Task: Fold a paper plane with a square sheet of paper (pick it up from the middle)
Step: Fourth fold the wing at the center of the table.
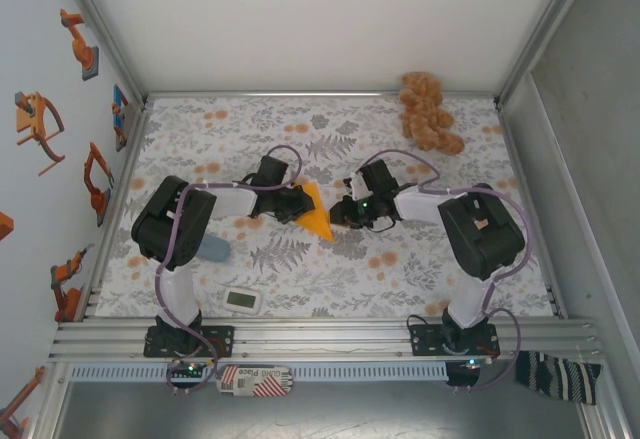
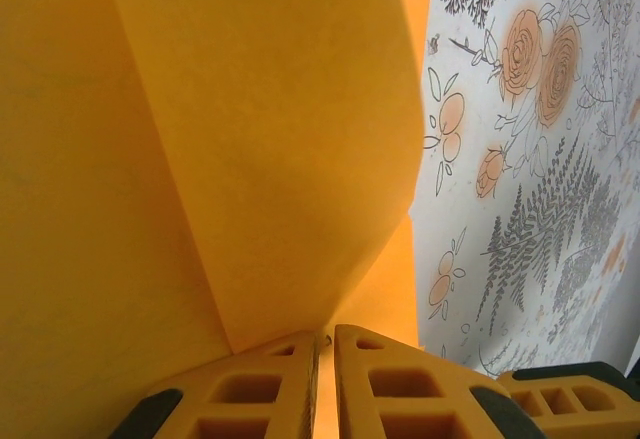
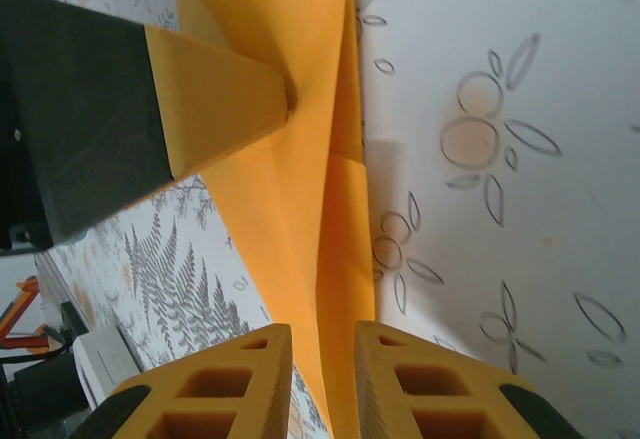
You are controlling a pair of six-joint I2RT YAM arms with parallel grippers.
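Note:
The bright orange sheet of paper (image 1: pixel 318 214) stands folded into a pointed wedge on the floral cloth between both grippers. My left gripper (image 1: pixel 298 205) holds its left side. In the left wrist view the jaws (image 2: pixel 325 344) are pinched shut on the paper (image 2: pixel 250 139), whose flaps spread upward from the pinch. My right gripper (image 1: pixel 343 215) sits at the wedge's right side. In the right wrist view its fingers (image 3: pixel 323 339) stand apart, with the paper's creased edge (image 3: pixel 300 189) running loosely between them. The left gripper's fingertip (image 3: pixel 215 94) presses the paper farther along.
A tan-brown plush toy (image 1: pixel 428 111) lies at the back right corner. A blue object (image 1: pixel 213 249) and a small white device (image 1: pixel 243 300) lie by the left arm's base. Metal frame rails (image 1: pixel 300 331) border the floral cloth (image 1: pixel 300 269).

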